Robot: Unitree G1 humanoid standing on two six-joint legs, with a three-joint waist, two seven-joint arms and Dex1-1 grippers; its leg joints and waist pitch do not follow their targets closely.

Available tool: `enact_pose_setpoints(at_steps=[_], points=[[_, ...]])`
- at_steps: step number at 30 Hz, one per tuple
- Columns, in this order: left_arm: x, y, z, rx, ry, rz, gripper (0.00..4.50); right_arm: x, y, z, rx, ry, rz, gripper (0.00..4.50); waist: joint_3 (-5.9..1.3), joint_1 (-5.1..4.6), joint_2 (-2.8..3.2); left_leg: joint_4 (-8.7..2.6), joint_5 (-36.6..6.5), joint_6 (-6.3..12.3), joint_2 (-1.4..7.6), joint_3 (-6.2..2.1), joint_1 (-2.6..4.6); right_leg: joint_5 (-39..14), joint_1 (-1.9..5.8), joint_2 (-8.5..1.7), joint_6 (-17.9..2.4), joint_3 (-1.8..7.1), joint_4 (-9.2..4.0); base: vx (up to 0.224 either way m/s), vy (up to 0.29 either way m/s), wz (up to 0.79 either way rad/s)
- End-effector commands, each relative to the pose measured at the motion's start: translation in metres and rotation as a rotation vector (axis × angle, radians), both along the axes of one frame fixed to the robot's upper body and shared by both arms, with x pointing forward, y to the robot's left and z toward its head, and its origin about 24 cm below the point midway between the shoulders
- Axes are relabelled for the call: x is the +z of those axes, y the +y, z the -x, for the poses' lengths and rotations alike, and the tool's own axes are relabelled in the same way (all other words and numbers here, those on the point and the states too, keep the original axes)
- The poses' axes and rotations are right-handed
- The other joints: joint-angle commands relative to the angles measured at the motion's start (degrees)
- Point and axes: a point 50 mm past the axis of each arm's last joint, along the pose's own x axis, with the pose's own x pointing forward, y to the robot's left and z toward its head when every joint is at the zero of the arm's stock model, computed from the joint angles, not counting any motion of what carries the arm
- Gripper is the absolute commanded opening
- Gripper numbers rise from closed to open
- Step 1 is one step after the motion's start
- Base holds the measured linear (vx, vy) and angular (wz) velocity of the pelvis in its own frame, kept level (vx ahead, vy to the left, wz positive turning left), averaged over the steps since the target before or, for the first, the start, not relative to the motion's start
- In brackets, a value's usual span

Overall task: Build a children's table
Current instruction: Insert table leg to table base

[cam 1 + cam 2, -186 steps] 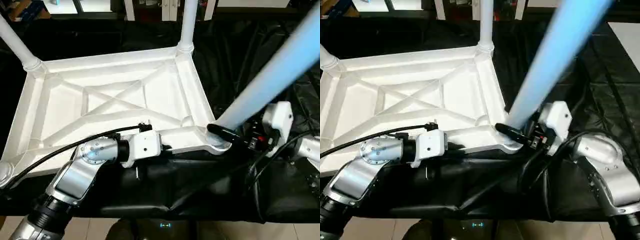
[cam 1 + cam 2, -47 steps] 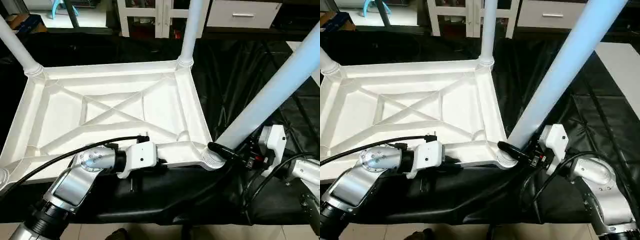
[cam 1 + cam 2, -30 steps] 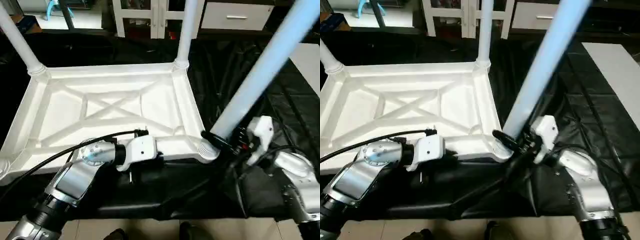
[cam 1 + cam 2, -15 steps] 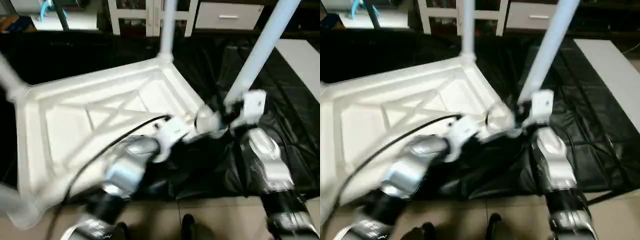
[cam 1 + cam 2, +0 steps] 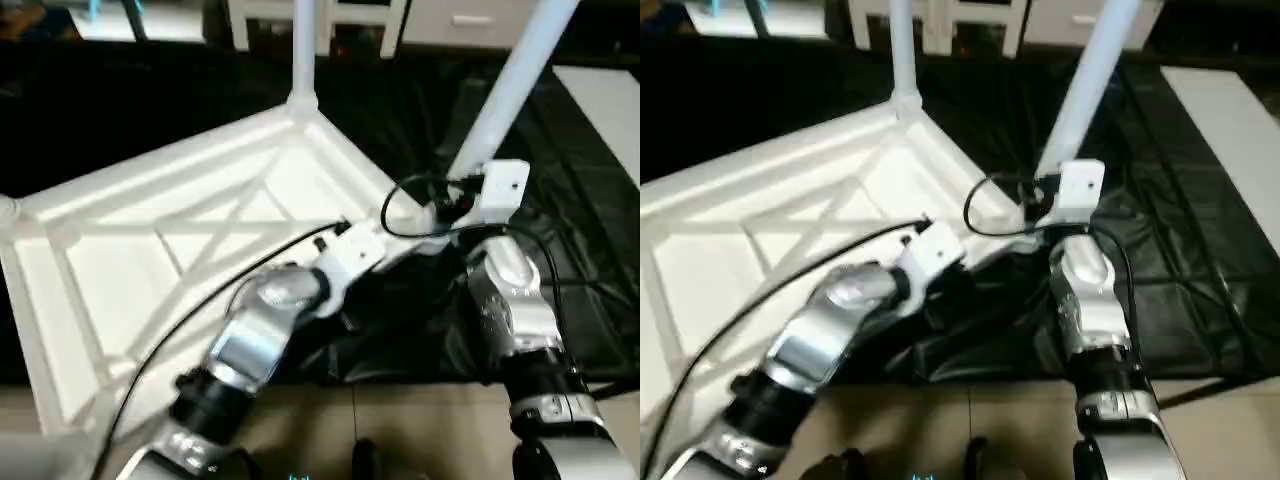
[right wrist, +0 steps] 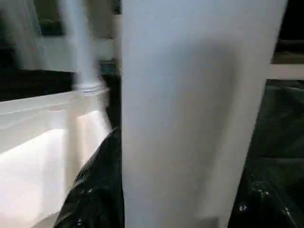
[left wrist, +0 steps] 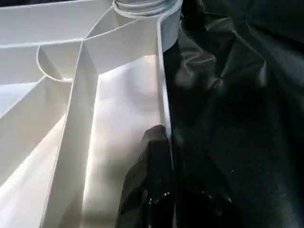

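The children's table lies upside down on the black cloth, its ribbed tabletop (image 5: pixel 150 250) facing up and set askew to the work table's front edge. One white leg (image 5: pixel 303 45) stands in the far corner socket. A second leg (image 5: pixel 515 70) rises slanted from the near right corner. My right gripper (image 5: pixel 447 200) is shut on that leg just above its socket, with black fingers (image 6: pixel 102 190) on either side of the tube (image 6: pixel 190 95). My left gripper (image 7: pixel 168 156) is shut on the tabletop's near rim (image 7: pixel 164 71), one finger (image 7: pixel 154 152) inside the wall.
The black-draped work table (image 5: pixel 590 250) runs on to the right, with a white surface (image 5: pixel 610 95) beyond it. White cabinets (image 5: pixel 350 15) stand behind. Floor (image 5: pixel 400 430) shows in front. A black cable (image 5: pixel 200 310) loops over my left arm.
The whole picture has swung and tilted. Against the work table's front edge the tabletop has turned, its near left part now out over the floor. Both grips are unchanged.
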Motion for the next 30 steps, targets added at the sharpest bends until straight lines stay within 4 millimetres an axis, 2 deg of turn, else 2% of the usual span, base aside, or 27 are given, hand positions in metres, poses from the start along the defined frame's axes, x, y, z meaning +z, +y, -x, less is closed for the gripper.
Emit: enact_pose_setpoints(at_steps=[1,4,5,7,8,9,10,12,13,14,15,16,18,19,20,21,23,26,30], points=[[-0.013,0.005,0.009,-0.116,0.013,-0.039,0.0,-0.062,0.009,0.028,0.18,0.26,0.021,1.89,-0.83,-0.03,0.79,-4.14,-19.1,2.21,2.14,0.21,-0.7,-15.1,0.81,-1.79,-8.7,1.43,-4.36,0.0,0.0,0.0],[-0.013,0.011,0.011,-0.18,-0.006,-0.042,0.0,-0.05,0.004,0.032,0.24,0.206,0.036,1.89,-1.14,-0.04,0.42,-3.82,-14.9,3.22,2.02,0.5,-1.06,-11.5,1.43,-1.77,-10.0,1.36,-4.01,0.0,0.0,0.0],[-0.012,0.013,0.013,-0.218,-0.016,-0.037,0.0,-0.046,0.001,0.033,0.263,0.187,0.052,1.89,-1.36,0.02,0.65,-3.4,-11.2,4.07,1.96,0.7,-1.07,-8.0,1.65,-1.81,-10.9,1.44,-3.54,0.0,0.0,0.0],[-0.011,0.019,0.014,-0.256,-0.026,-0.047,0.0,-0.036,-0.004,0.036,0.318,0.154,0.064,1.89,-1.69,-0.09,1.06,-2.55,-3.0,6.1,1.87,0.98,-1.15,3.2,2.29,-1.47,-13.4,1.22,-2.39,0.062,0.001,-0.04],[-0.012,0.021,0.014,-0.26,-0.032,-0.053,0.0,-0.032,-0.007,0.037,0.332,0.143,0.073,2.43,-1.76,-0.19,1.12,-2.3,-1.3,6.45,1.86,1.16,-1.03,6.1,2.24,-1.42,-14.0,1.25,-2.14,0.065,0.003,-0.05],[-0.012,0.022,0.014,-0.26,-0.035,-0.056,0.0,-0.028,-0.01,0.038,0.347,0.13,0.074,2.43,-1.91,-0.2,1.05,-1.93,1.1,7.18,1.69,1.38,-0.81,10.5,2.46,-1.19,-15.0,1.23,-1.7,0.051,0.006,-0.03],[-0.012,0.024,0.014,-0.264,-0.039,-0.055,0.0,-0.024,-0.011,0.039,0.364,0.118,0.076,2.56,-1.97,-0.28,1.03,-1.8,2.1,7.65,1.66,1.48,-0.84,12.3,2.6,-1.14,-15.4,1.27,-1.52,0.0,0.0,0.0],[-0.012,0.026,0.013,-0.267,-0.044,-0.053,0.0,-0.017,-0.016,0.042,0.39,0.101,0.09,2.77,-2.07,0.05,1.2,-1.39,3.7,9.19,1.61,1.9,-0.39,15.0,2.57,-1.1,-16.8,1.45,-1.36,0.0,0.0,0.0],[-0.012,0.028,0.013,-0.268,-0.048,-0.052,0.0,-0.013,-0.018,0.045,0.405,0.095,0.097,2.77,-2.5,-0.04,0.78,-1.06,6.4,9.93,1.64,1.79,-0.93,19.5,3.19,-1.07,-17.1,1.7,-0.48,0.0,0.0,0.0],[-0.012,0.029,0.013,-0.27,-0.05,-0.052,0.0,-0.011,-0.02,0.046,0.414,0.092,0.101,2.97,-2.43,-0.01,0.78,-1.0,7.4,10.36,1.61,1.86,-0.93,20.9,3.02,-0.88,-17.2,1.59,-0.33,0.0,0.0,0.0],[-0.012,0.03,0.013,-0.272,-0.052,-0.051,0.0,-0.008,-0.022,0.048,0.423,0.088,0.1,2.97,-2.12,-0.1,0.85,-1.0,6.6,11.12,1.78,2.01,-0.82,19.5,2.54,-1.04,-17.3,1.45,-0.54,0.0,0.0,0.0],[-0.012,0.031,0.013,-0.273,-0.053,-0.051,0.0,-0.007,-0.023,0.049,0.428,0.085,0.099,3.02,-1.98,0.0,1.06,-1.09,4.9,11.44,1.94,2.05,-0.66,16.2,2.4,-1.23,-17.5,1.47,-0.78,0.0,0.0,0.0],[-0.013,0.034,0.014,-0.283,-0.055,-0.049,0.0,-0.001,-0.029,0.054,0.448,0.077,0.097,3.15,-1.81,-0.04,0.97,-1.29,2.6,11.22,2.17,2.04,-0.68,11.1,2.34,-1.4,-17.7,1.41,-1.05,0.0,0.0,0.0],[-0.013,0.036,0.015,-0.298,-0.057,-0.046,0.0,0.004,-0.036,0.058,0.465,0.079,0.103,3.36,-1.77,0.24,0.95,-1.23,1.4,11.4,2.23,2.15,-0.25,8.9,2.28,-1.33,-17.5,1.55,-1.24,0.0,0.0,0.0],[-0.012,0.038,0.015,-0.308,-0.058,-0.043,0.0,0.007,-0.042,0.061,0.479,0.083,0.112,3.36,-1.74,0.26,0.92,-1.19,1.3,11.59,2.3,2.23,-0.19,8.6,2.14,-1.33,-17.5,1.6,-1.2,0.0,0.0,0.0],[-0.012,0.039,0.016,-0.315,-0.058,-0.039,0.0,0.01,-0.047,0.065,0.501,0.086,0.114,3.36,-1.71,0.13,0.86,-1.17,1.5,11.99,2.2,2.26,-0.62,8.2,2.31,-1.42,-17.6,1.53,-1.08,0.0,0.0,0.0],[-0.012,0.04,0.017,-0.323,-0.056,-0.036,0.0,0.013,-0.051,0.068,0.524,0.09,0.106,3.36,-1.76,0.06,0.89,-1.11,1.8,12.51,2.23,2.28,-0.64,7.3,2.19,-1.61,-17.6,1.49,-1.07,0.0,0.0,0.0],[-0.013,0.043,0.018,-0.337,-0.051,-0.043,0.0,0.027,-0.064,0.078,0.602,0.099,0.106,3.36,-1.76,-0.01,0.48,-0.74,2.4,14.2,2.14,2.43,-0.77,7.2,2.23,-1.63,-17.7,1.62,-0.93,0.0,0.0,0.0],[-0.014,0.043,0.017,-0.331,-0.054,-0.045,0.0,0.035,-0.073,0.081,0.616,0.104,0.143,3.36,-1.89,0.02,0.45,-0.4,3.3,15.19,2.2,2.48,-0.83,7.3,2.09,-1.74,-17.9,1.63,-0.65,0.0,0.0,0.0]])
